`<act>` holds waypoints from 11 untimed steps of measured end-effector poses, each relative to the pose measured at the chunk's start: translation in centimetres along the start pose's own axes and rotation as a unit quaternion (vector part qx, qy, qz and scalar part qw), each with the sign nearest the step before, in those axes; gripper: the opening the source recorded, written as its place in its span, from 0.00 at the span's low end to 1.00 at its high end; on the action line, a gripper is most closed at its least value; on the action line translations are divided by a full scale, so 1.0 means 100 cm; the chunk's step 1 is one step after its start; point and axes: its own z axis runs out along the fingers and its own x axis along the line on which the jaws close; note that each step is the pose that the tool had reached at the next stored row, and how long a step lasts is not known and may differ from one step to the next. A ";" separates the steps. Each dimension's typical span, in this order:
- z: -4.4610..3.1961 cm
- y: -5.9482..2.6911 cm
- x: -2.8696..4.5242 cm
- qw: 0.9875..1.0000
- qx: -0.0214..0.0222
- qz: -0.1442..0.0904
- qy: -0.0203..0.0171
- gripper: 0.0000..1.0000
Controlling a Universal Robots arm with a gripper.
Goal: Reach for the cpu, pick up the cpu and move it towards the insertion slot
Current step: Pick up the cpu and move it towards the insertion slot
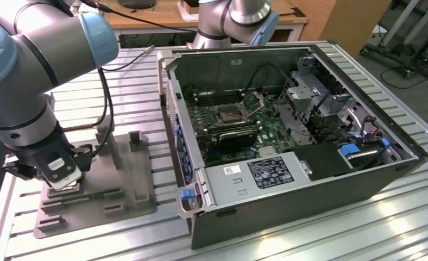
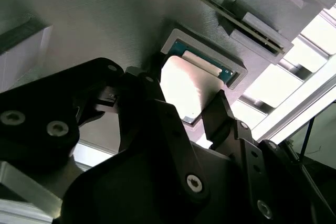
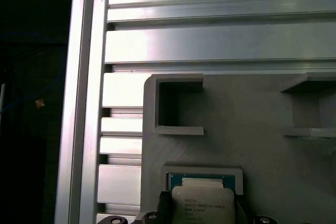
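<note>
The claw (image 1: 60, 182) is hanging at the lower left of the exterior view, low over the grey fixture (image 1: 123, 185). In the second wrist view its fingers (image 2: 151, 85) are closed on the cpu (image 2: 181, 77), clamping it. The cpu is lying flat in its square recess in the fixture. The insertion slot (image 1: 225, 113) is sitting well apart, inside the open computer case (image 1: 301, 179) at centre frame.

1. The fixture (image 1: 120, 179) lies on the table (image 1: 388, 223) at the exterior view's lower left.
2. The cpu (image 3: 202, 208) sits in the fixture's recess, beneath the gripper (image 1: 62, 185).
3. The computer case (image 1: 287, 209) stands at centre-right, with the insertion slot (image 1: 227, 113) inside it.
</note>
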 end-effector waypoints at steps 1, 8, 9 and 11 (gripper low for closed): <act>0.0000 0.0000 0.0000 1.000 0.000 0.000 0.000 0.55; 0.0000 0.0000 0.0000 1.000 0.000 0.000 0.000 0.55; -0.0002 0.0000 -0.0001 1.000 0.000 0.000 0.000 0.55; -0.0021 0.0001 0.0000 1.000 0.000 0.000 0.000 0.55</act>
